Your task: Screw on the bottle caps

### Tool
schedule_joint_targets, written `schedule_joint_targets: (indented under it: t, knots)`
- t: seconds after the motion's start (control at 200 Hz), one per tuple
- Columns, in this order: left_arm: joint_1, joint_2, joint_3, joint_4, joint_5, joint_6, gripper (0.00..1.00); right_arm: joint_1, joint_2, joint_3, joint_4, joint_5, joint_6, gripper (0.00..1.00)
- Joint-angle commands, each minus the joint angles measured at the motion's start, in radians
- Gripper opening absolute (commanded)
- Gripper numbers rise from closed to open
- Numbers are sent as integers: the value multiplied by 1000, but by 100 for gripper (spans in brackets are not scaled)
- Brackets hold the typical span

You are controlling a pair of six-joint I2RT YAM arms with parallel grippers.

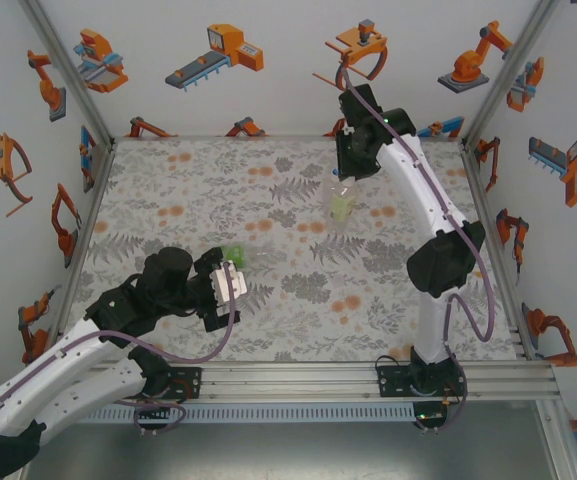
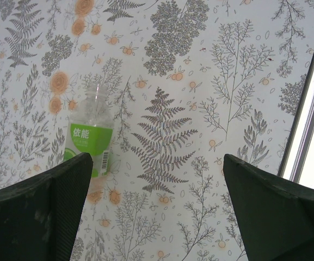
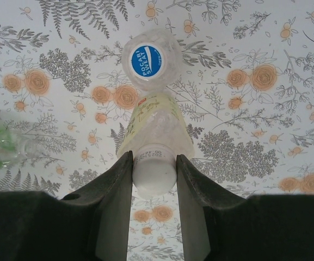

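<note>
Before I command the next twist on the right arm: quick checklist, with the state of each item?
1. Right gripper on the white cap: ok, a finger on each side of it.
2. Cap threaded square on the pale-label bottle: cannot tell, the joint is hidden.
3. Clearance to the clear bottle behind it: cannot tell, the two overlap in the right wrist view.
4. Left gripper free: ok, wide open and holding nothing.
5. Left arm steadying a bottle: not ok, the green-label bottle lies ahead of the fingers, off to one side, ungripped.
</note>
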Motion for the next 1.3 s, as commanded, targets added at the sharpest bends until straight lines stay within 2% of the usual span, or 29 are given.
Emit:
schedule_joint_targets:
  t: [0.0, 0.195, 0.396, 0.666, 0.926, 1.062, 1.247, 1.297]
  knots:
    - [-1, -5, -10, 14, 19, 2, 97, -4, 24, 26, -7, 31, -15, 7]
    - [0, -2, -8, 13, 24, 3, 98, -4, 42, 24, -13, 27, -16, 26]
    - [-1, -4, -8, 11, 25, 1, 98, -3, 42, 45, -20, 24, -14, 38]
    - [-1, -3, -8, 11, 25, -3, 98, -4, 41, 148, -64, 32, -14, 47]
    - [-1, -2, -7, 13, -1, -30, 98, -2, -17, 153, -82, 19, -12, 47]
    - [-1, 5, -1, 21, -93, -81, 98, 17, -97, 47, -5, -82, -60, 47]
    - [25, -9, 7, 60, -273, -205, 98, 69, -249, -256, 253, -314, -179, 49]
    - [48, -15, 23, 48, -286, -233, 98, 90, -281, -336, 328, -380, -233, 50]
